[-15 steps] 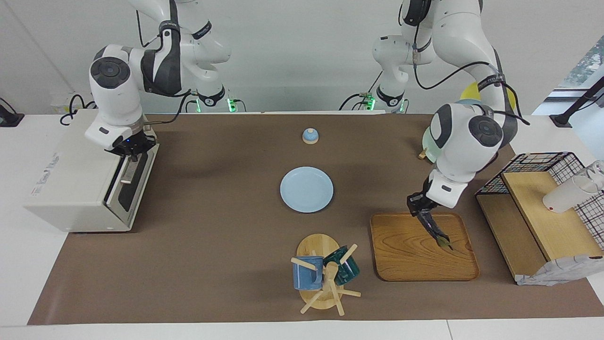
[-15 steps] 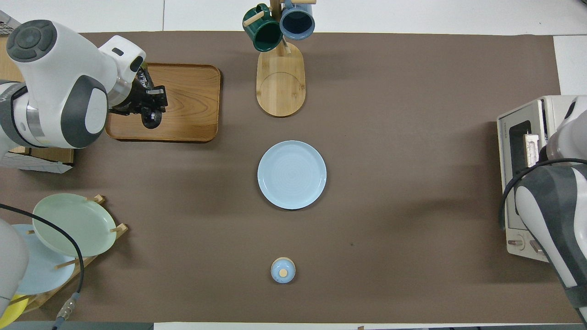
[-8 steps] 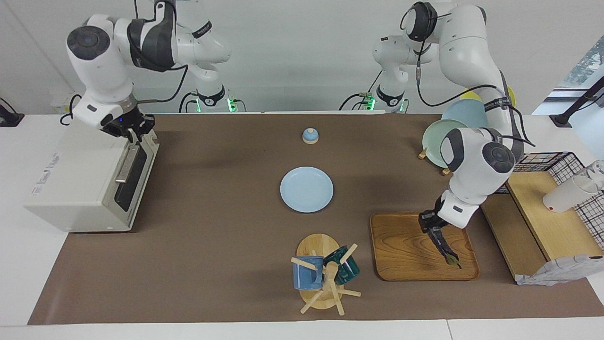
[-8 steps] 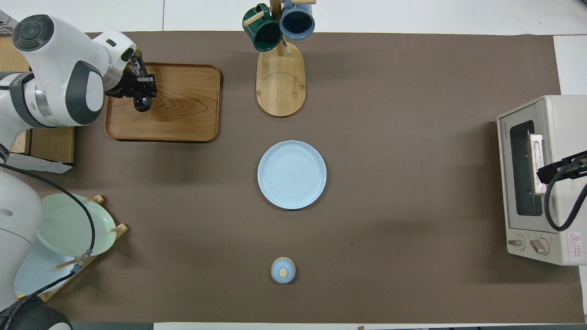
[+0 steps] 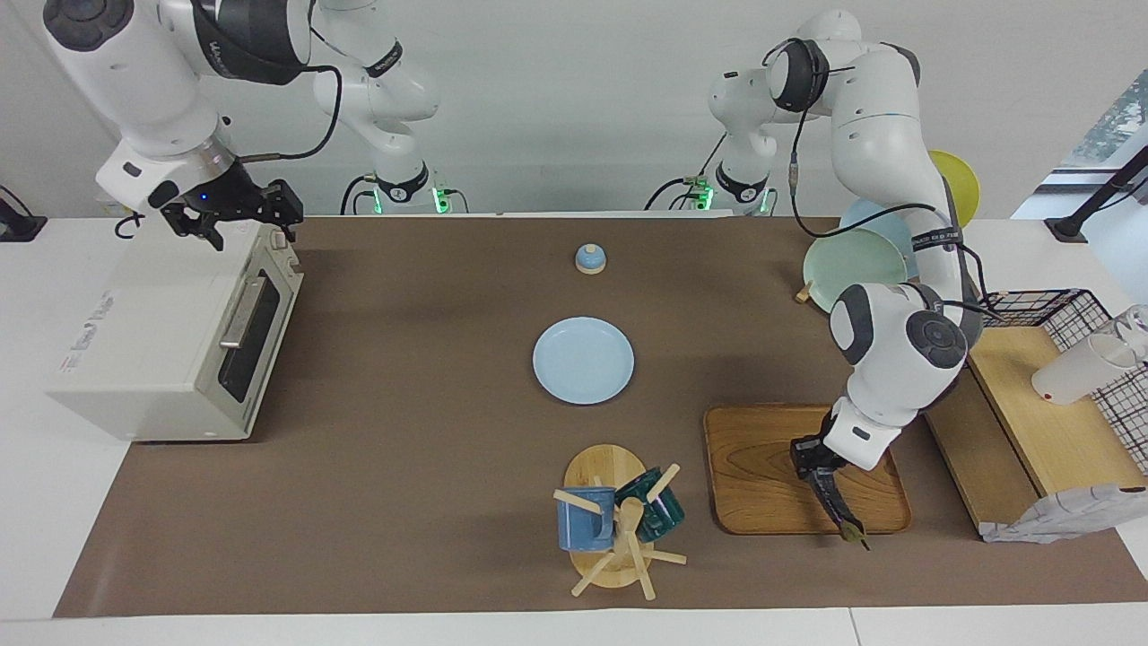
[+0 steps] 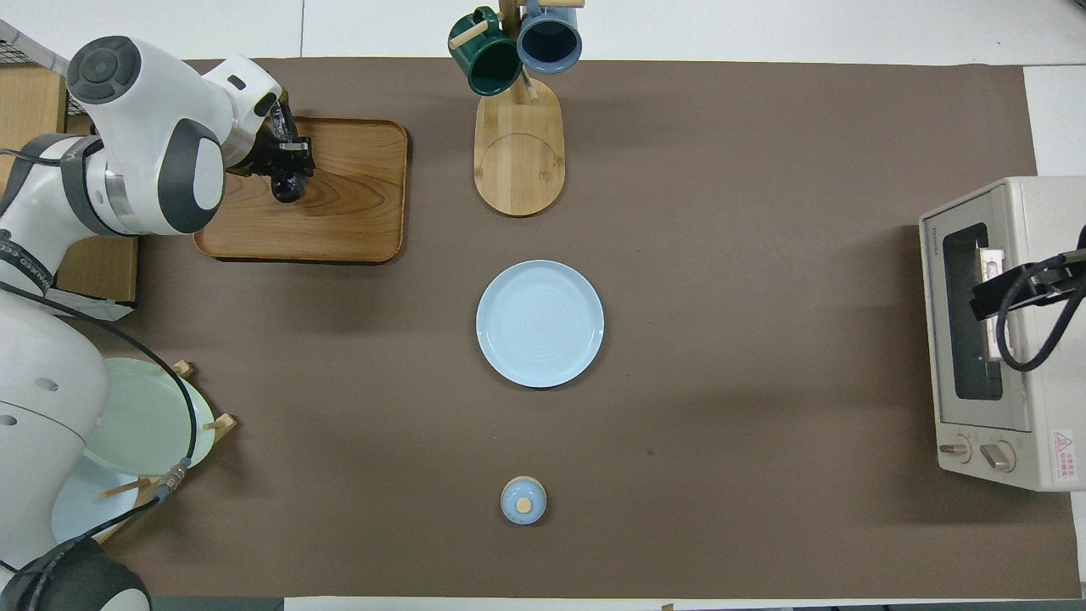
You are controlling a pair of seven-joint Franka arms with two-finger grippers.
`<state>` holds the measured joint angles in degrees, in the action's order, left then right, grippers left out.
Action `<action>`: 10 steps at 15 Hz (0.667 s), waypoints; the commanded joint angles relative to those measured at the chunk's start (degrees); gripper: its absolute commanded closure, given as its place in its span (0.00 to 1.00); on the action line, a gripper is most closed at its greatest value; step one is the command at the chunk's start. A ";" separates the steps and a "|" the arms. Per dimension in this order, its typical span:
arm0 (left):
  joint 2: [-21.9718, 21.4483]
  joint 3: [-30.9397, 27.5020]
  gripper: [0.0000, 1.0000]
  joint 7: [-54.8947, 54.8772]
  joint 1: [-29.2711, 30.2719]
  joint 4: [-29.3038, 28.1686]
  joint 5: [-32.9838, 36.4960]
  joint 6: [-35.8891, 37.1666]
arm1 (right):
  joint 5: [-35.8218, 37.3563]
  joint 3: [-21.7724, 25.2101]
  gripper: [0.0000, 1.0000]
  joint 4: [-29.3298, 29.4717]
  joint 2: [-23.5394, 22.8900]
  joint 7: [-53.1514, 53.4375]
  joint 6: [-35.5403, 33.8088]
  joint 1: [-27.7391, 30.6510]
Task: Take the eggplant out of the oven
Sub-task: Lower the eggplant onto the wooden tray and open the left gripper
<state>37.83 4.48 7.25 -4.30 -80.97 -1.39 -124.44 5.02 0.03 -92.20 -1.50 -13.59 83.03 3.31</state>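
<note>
A: What covers the table?

B: A brown mat [image 5: 404,467] over a white tabletop [image 5: 36,502], with a plain pale wall along the top of the facing view. The boxy cream-white toaster oven with a dark glass door [image 5: 179,345] sits at the left of that view, its door shut.

A: Where is the eggplant?

B: The long dark purple eggplant [image 5: 836,510] is at the left gripper [image 5: 810,459], whose fingers are opening to let go of its thick end, at the lower right of the facing view. It slants down over the rectangular wooden tray [image 5: 762,484], its greenish tip at the tray's lower edge; I cannot tell whether it touches.

A: And the right gripper?

B: The right gripper [image 5: 238,211] is in the air over the oven's top at the upper left; its fingers are wide open.

A: Anything mid-frame?

B: A round pale blue plate [image 5: 583,360], a small blue lid with a wooden knob [image 5: 589,258] above it, and a wooden mug rack [image 5: 619,529] below.
</note>
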 commanded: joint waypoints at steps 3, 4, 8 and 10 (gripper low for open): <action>-3.89 -0.09 0.00 -0.57 0.51 0.11 -0.01 5.34 | -1.50 2.25 0.00 4.31 -2.99 1.03 -3.57 -0.94; -5.64 -0.17 0.00 -0.05 0.78 0.02 -1.32 6.57 | -1.51 2.25 0.00 3.96 -1.86 1.11 -3.75 -0.85; -14.69 -0.87 0.00 1.18 3.06 -0.24 -3.18 14.46 | -1.51 2.34 0.00 3.34 -0.79 2.16 -3.76 -1.55; -18.91 -1.84 0.00 1.27 3.15 0.02 -3.00 19.82 | -1.51 2.34 0.00 2.55 -0.09 3.22 -3.76 -1.73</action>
<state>23.93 3.39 7.74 -1.40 -79.63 -3.75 -109.55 5.01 1.93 -88.94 -2.65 -12.08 80.18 2.17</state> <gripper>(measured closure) 0.000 0.000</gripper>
